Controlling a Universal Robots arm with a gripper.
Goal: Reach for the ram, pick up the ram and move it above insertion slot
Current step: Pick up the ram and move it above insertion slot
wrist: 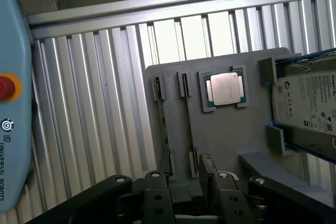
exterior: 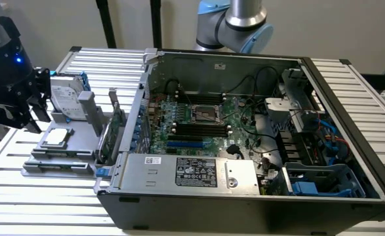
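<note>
Ram, the long thin green board stick [wrist: 162, 129], is standing on its edge in the flat grey plastic holder [wrist: 228, 140]. Your black gripper [wrist: 184, 182] is hovering near its end, fingers spread apart, holding nothing. You are only reaching; lifting and moving it are not done yet.

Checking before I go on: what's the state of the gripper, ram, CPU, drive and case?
Gripper: open, empty.
Ram: on edge in tray slot, ungripped.
CPU: flat in tray pocket.
Drive: seated on tray.
Case: side open.
</note>
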